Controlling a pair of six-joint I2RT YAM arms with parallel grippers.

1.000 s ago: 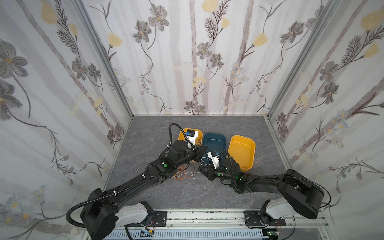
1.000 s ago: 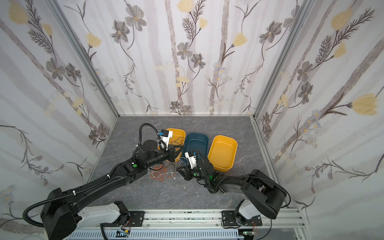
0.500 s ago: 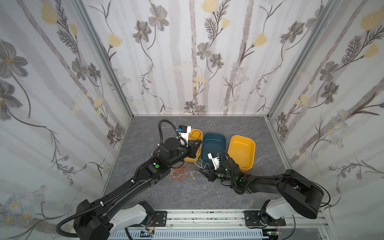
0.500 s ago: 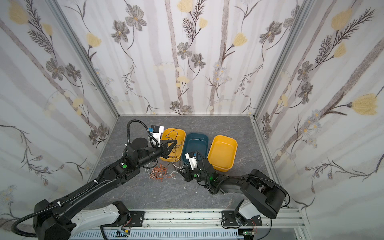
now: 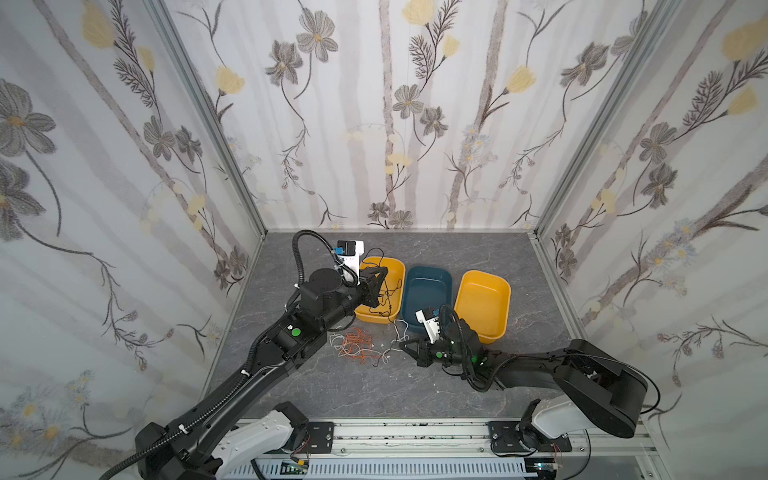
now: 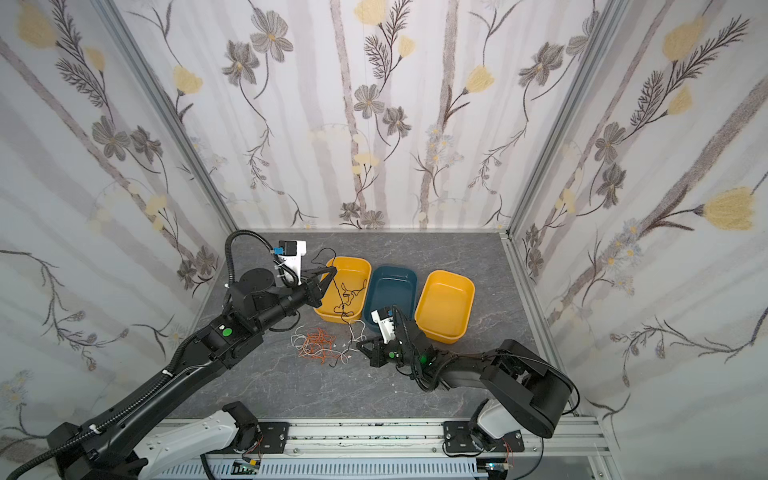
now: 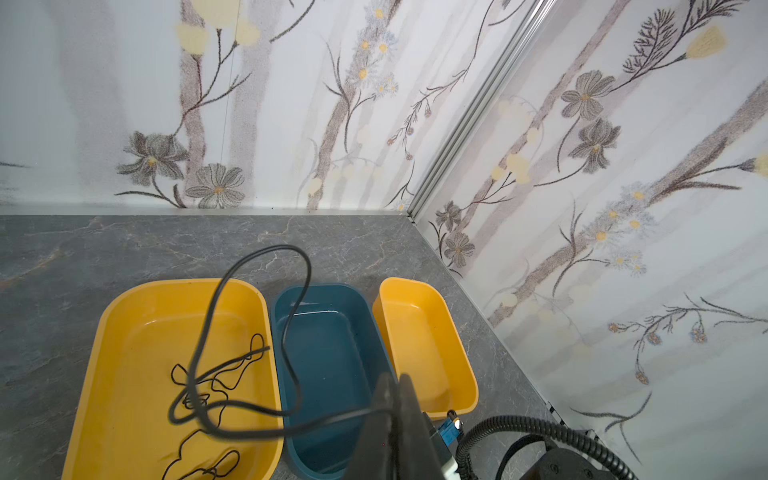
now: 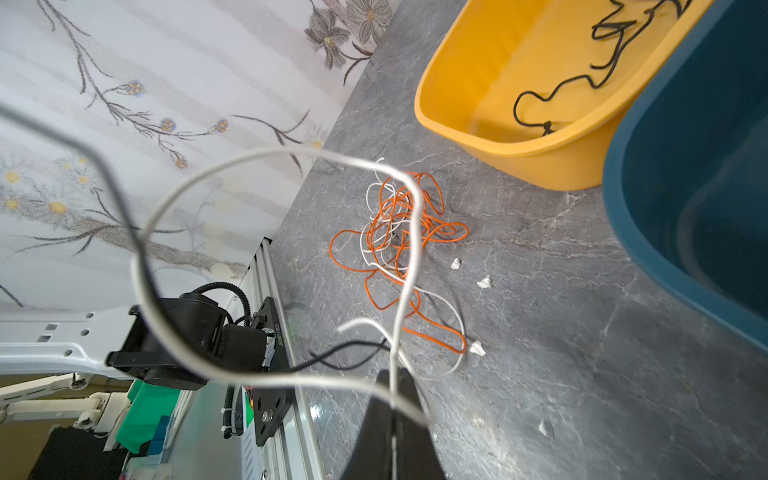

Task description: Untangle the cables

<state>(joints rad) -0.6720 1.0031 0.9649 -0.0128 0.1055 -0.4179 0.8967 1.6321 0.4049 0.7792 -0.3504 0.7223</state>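
Note:
A tangle of orange and white cables lies on the grey floor in front of the trays. My right gripper sits low at the tangle's right edge, shut on a white cable that loops up from the pile. My left gripper hovers over the left yellow tray, shut on a black cable that arcs and hangs down. More black cables lie inside that tray.
A blue tray and a second yellow tray stand to the right of the first, side by side. A loose black strand lies by my right fingertips. Small white scraps dot the floor. Patterned walls close in on three sides.
My left arm has risen and moved to the left, carrying the black cable over the left yellow tray. My right gripper has closed on the white cable and stayed in place.

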